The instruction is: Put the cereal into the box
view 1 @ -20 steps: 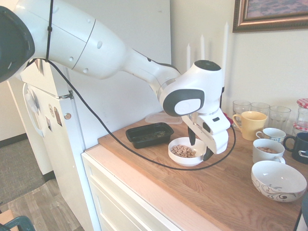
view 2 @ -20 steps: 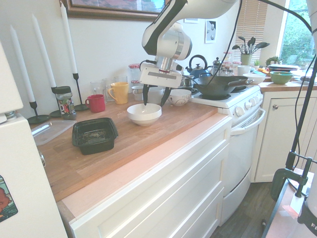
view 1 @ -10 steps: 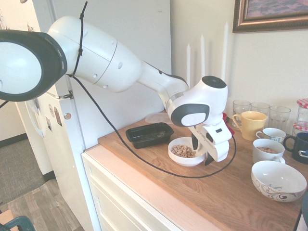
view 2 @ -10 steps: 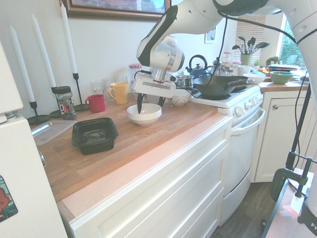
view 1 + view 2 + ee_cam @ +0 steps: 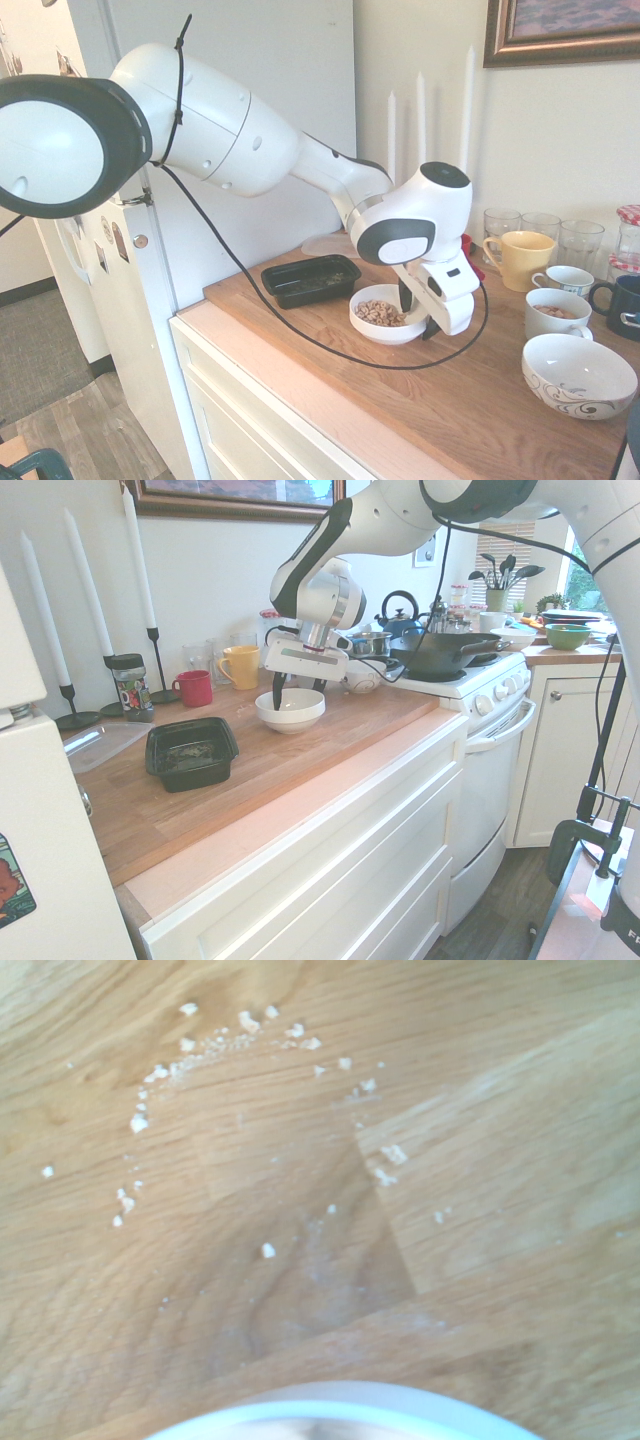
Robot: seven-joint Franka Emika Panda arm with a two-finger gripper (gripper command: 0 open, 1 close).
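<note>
First exterior view. The gripper stands slightly lower than 1 second ago, and the arm's elbow has swung down and toward the right of the frame. The cereal lies in the white bowl, near the centre, with the jaws at its right side. The box, a black tray, sits just beside the bowl, to its left. At right are a yellow mug, a mug with brown pieces and a patterned bowl.

Second exterior view. The gripper has come down and shifted left since 1 second ago; its jaws are spread wide, 1 finger over the bowl's interior and the other toward its far right side. The box lies to the left of the bowl, with the clear lid behind it at far left. A red mug and a jar stand at upper left; a dark pan is at upper right.

Wrist view. Pale crumbs are scattered over the wooden tabletop; a blurred white rim curves along the bottom edge.
</note>
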